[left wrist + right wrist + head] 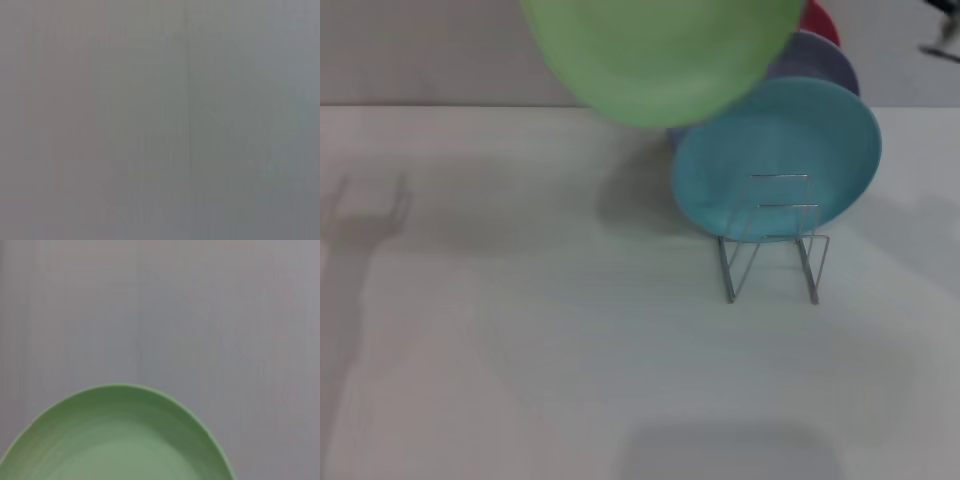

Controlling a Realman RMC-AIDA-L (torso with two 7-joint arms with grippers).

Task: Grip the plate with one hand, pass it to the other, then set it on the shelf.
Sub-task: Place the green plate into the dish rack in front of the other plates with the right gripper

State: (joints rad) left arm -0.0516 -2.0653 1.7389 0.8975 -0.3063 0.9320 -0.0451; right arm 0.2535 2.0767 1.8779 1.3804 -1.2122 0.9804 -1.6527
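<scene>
A pale white table [520, 330] fills your workspace, with the wire plate rack [775, 240] at right holding a turquoise plate [775, 155]; lavender and red plates stand behind it. The light-green plate [660, 50] hangs lifted above the far centre, just left of the rack. The left gripper is open and empty, and the right one is closed on the light-green plate. Treat the plate as light, stiff and smooth: hold it by the rim.

Four plates: green plate [660, 55], turquoise plate [775, 150], lavender plate [820, 62], red plate [823, 22]; one wire rack [772, 240].
</scene>
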